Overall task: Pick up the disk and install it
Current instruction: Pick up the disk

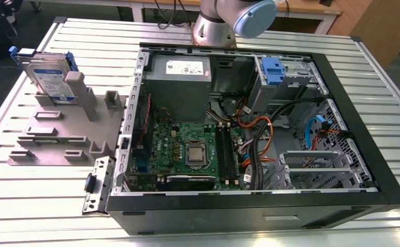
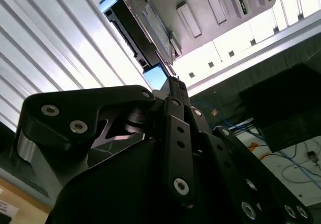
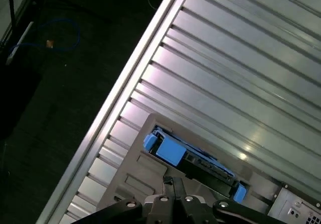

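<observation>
- The ridged metal table (image 1: 42, 206) lies under the gripper and carries everything.
- The open computer case (image 1: 255, 211) sits off to one side of the gripper. The exterior view looks into it: a green board (image 1: 186, 149), orange and black cables, and a blue caddy clip (image 1: 273, 71) at the drive bay.
- In the exterior view, the arm (image 1: 231, 20) rises at the table's far edge behind the case, with a grey link and a pale blue cap.
- A grey holder (image 1: 56, 136) stands directly beneath the gripper, at the exterior view's left of the case.
- The disk (image 1: 49, 77) stands upright in that holder, just beyond the fingertips and untouched. The first wrist view shows its top edge and blue rails (image 3: 193, 158); the second wrist view shows its flat side (image 2: 145, 30).
- In both wrist views the gripper (image 3: 173, 183) (image 2: 173, 83) points down at the disk, its jaws drawn together on nothing.
</observation>
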`<state>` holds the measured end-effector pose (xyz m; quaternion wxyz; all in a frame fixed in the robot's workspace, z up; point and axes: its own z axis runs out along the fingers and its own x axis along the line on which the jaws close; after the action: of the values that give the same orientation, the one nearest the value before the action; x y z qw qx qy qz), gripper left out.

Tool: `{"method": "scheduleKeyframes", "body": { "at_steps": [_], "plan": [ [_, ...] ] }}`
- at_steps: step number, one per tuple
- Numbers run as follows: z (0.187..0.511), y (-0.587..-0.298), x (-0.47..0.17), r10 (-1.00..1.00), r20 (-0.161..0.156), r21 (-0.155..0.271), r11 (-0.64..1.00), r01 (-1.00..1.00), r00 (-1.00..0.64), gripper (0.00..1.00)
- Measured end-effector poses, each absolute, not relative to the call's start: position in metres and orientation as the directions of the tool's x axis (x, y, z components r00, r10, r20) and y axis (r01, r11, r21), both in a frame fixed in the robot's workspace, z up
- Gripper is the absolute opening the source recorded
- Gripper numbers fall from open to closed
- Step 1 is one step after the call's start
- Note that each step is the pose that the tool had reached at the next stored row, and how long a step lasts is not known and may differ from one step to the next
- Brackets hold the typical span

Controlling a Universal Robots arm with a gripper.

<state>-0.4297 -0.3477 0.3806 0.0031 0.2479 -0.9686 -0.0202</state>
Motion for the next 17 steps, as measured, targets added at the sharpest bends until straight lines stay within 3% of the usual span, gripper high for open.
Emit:
{"method": "scheduleKeyframes", "body": {
  "at_steps": [17],
  "plan": [
    [0.3805, -0.3477, -0.4297, -0.663, -0.004, 0.041, 0.748, -0.663, -0.748, 0.11]
  ]
}}
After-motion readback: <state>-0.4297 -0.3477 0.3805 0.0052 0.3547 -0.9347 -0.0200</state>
